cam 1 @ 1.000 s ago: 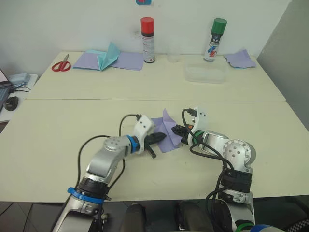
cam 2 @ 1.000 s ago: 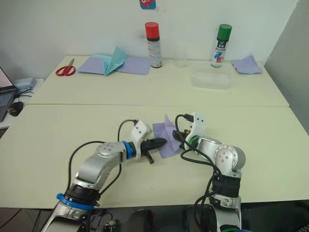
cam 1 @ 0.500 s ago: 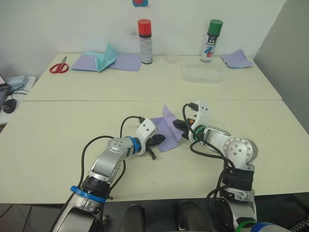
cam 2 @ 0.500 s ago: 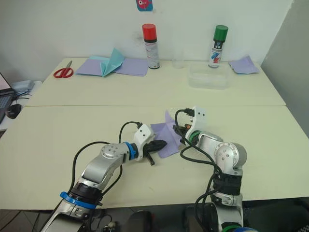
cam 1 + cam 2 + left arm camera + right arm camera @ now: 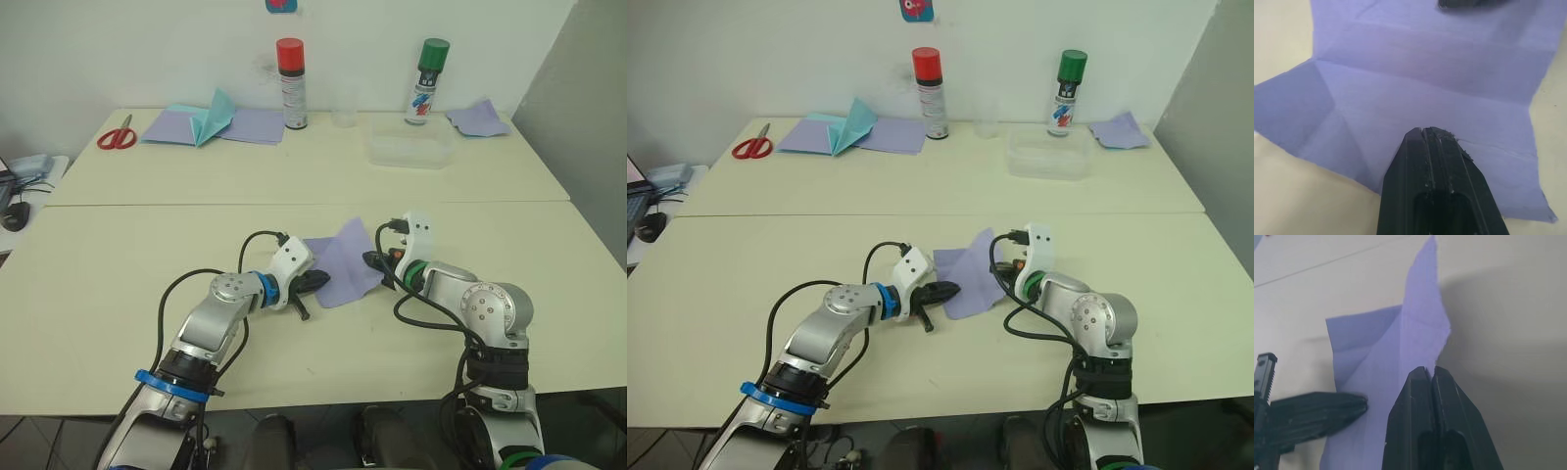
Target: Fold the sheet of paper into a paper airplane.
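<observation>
The sheet (image 5: 343, 265) lies near the front middle of the desk (image 5: 118, 284), between the two tools. Part of its left edge is hidden under the left tool (image 5: 319, 280), whose fingers are pressed together and lie on the paper — whether they pinch it is hard to tell. The right tool (image 5: 373, 259) is closed on the sheet's right edge, and that side lifts off the desk. Faint creases cross the paper — its far edge is cut off in the left wrist view.
</observation>
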`<state>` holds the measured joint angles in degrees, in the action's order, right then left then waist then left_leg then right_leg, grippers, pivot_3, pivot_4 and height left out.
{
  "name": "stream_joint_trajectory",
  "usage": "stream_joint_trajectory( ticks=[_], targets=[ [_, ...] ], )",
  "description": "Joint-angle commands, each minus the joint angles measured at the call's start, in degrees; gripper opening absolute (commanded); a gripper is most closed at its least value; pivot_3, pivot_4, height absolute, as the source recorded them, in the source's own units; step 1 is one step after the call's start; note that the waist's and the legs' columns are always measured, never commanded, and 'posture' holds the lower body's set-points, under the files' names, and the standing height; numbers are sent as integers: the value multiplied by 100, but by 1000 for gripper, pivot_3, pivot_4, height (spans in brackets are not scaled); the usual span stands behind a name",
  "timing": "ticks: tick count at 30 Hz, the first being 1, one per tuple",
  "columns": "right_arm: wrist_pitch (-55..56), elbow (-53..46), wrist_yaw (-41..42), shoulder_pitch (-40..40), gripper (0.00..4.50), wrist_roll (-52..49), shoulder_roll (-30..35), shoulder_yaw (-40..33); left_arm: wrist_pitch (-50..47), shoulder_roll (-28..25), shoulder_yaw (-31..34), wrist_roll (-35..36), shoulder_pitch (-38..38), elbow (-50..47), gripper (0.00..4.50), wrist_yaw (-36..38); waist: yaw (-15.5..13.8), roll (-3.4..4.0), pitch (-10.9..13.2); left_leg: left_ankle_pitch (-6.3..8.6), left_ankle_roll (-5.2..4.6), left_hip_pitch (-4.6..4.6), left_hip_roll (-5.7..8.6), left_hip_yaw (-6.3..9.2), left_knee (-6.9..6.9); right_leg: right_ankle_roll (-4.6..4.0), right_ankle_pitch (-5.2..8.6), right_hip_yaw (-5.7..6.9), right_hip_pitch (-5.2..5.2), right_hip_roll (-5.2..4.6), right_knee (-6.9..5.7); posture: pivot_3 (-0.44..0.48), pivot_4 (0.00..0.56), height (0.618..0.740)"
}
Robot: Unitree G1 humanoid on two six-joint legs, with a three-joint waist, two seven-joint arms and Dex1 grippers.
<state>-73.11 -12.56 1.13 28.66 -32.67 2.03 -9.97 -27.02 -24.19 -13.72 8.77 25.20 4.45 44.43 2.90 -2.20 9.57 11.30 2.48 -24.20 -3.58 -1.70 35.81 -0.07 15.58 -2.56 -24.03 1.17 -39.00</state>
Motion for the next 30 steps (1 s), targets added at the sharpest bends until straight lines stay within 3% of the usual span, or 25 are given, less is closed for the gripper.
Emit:
stream_joint_trajectory(
  ticks=[1,21,30],
  targets=[
    [-204,-249,-20,-72,24,-82,-21,-152,-2,-3,-20,-140,20,121,0,-67,-2,0,0,0,0,0,0,0,0,0,0,-1,0,0,0,0,150,740],
    [-1772,-1493,-484,-457,24,208,-917,-748,9,169,-45,-254,94,174,0,-147,-2,1,0,0,0,-7,-1,6,-1,0,0,1,-3,-8,2,0,150,740],
    [-1564,-1369,-388,-459,24,593,-725,-666,4,177,-310,-416,110,235,0,-17,-10,1,0,0,0,-9,3,5,-1,0,0,4,-2,-19,3,0,150,740]
  ],
)
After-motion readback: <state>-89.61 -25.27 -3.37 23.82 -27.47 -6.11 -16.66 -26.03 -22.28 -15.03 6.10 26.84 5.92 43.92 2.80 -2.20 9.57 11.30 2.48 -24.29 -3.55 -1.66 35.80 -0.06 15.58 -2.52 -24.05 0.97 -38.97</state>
